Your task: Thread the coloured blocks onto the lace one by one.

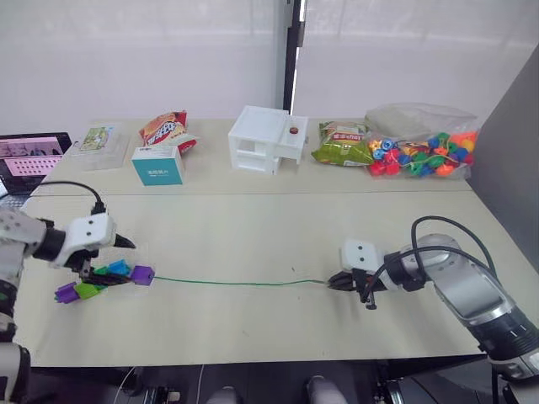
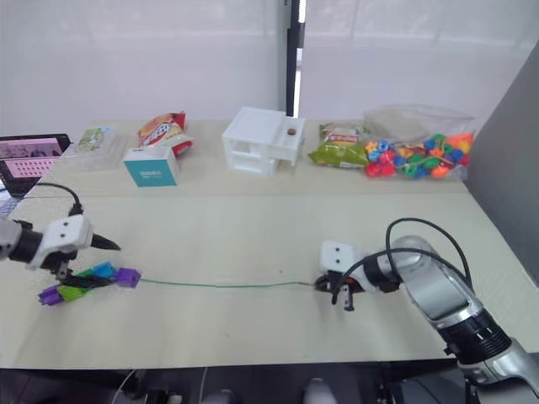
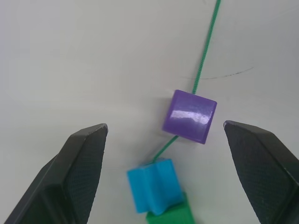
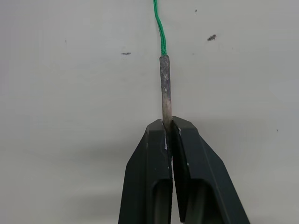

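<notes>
- Lace first: the long thin green cord (image 1: 236, 283) lay stretched straight across the pale table (image 1: 278, 227), running from the cluster of small coloured plastic cubes (image 1: 101, 280) near the table's left edge to the right gripper (image 1: 335, 282).
- The right gripper's two black fingers (image 4: 150, 158) were pressed together on the cord's stiff greyish tip (image 4: 165, 86), pinching its end while most of the tip stuck out ahead of them.
- The left gripper (image 3: 166, 133) hovered over the cubes with its fingers spread wide, holding nothing.
- Between those fingers sat a glossy purple cube (image 3: 190, 115) with the cord passing through it; a blue cube (image 3: 154, 184) lay just beside it on the same cord, and a darker green one (image 3: 170, 217) touched the blue.
- Judging by this, at least some cubes were already strung, though I could not tell whether every cube was on.
- Next, the left gripper would likely need to close on a cube and steady it so the pinched tip could feed through or pull taut.
</notes>
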You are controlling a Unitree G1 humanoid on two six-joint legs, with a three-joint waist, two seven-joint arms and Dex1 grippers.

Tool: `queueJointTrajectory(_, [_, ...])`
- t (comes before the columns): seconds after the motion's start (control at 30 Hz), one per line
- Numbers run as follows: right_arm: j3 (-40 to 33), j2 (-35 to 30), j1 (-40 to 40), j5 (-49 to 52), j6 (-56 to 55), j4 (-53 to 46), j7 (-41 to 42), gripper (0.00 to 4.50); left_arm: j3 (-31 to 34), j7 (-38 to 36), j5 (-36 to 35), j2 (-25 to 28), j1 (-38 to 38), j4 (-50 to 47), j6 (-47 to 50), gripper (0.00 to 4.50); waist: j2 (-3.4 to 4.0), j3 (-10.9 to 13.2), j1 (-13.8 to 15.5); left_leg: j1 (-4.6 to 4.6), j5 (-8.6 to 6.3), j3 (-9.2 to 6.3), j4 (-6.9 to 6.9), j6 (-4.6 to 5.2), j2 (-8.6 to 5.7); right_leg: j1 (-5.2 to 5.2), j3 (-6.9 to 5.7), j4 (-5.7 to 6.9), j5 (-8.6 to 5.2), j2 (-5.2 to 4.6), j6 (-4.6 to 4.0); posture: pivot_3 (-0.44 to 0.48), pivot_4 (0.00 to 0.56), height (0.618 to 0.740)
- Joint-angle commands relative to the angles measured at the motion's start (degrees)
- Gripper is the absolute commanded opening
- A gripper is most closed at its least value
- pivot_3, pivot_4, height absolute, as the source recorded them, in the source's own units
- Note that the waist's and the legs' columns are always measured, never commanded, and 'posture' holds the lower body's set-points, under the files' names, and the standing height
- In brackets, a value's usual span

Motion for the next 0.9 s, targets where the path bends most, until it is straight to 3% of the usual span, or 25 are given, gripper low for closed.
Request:
queueJointTrajectory(0.03, [-0.86, 0.52, 0.72, 1.04, 0.86, -2.48, -1.01, 0.0, -4.74, -0.56, 2.19, 0.9, -0.16, -7.32, 2.6, 4.2, 0.0, 0.0, 0.0, 0.0, 0.0, 0.0, -0.01, 0.0, 0.0, 0.0, 0.0, 0.01, 0.0, 0.0, 0.0, 0.0, 0.15, 0.74])
queueJointTrajectory(0.2, [-0.98, 0.76, 1.98, 0.81, 1.86, -3.6, -1.93, 0.0, -7.83, -0.56, 5.06, 0.49, 1.33, -12.09, 5.4, 4.2, -0.01, 0.01, -0.29, -0.06, 0.0, -0.02, 0.0, 0.0, 0.0, -0.08, -0.01, 0.05, 0.0, 0.01, 0.0, 0.0, 0.15, 0.74])
queueJointTrajectory(0.43, [-1.28, 0.56, 2.88, 0.68, 2.53, -4.46, -3.14, 0.0, -10.34, 3.93, 13.24, -1.69, 0.42, -10.9, 0.66, 4.2, -0.01, 0.01, -0.1, -0.1, 0.0, -0.03, 0.02, 0.0, 0.0, -0.11, 0.0, 0.01, 0.0, 0.02, 0.0, 0.0, 0.15, 0.74])
queueJointTrajectory(0.77, [-1.37, 0.15, 2.99, 0.75, 3.24, -5.1, -3.72, 0.0, -10.58, 5.21, 14.97, -3.74, 1.74, -11.87, -0.11, 1.2, -0.01, 0.01, 0.1, -0.09, 0.0, -0.03, 0.04, 0.0, 0.0, -0.09, -0.01, 0.02, 0.0, 0.02, 0.0, 0.0, 0.15, 0.74])
queueJointTrajectory(0.9, [-1.36, -0.18, 2.92, 0.73, 3.31, -5.0, -3.49, 0.0, -10.43, 4.9, 15.08, -3.92, 2.11, -12.65, 0.39, 1.21, -0.01, 0.01, 0.32, -0.09, 0.0, -0.03, 0.08, -0.01, 0.0, -0.06, -0.01, 0.01, 0.0, 0.01, 0.0, 0.0, 0.15, 0.74])
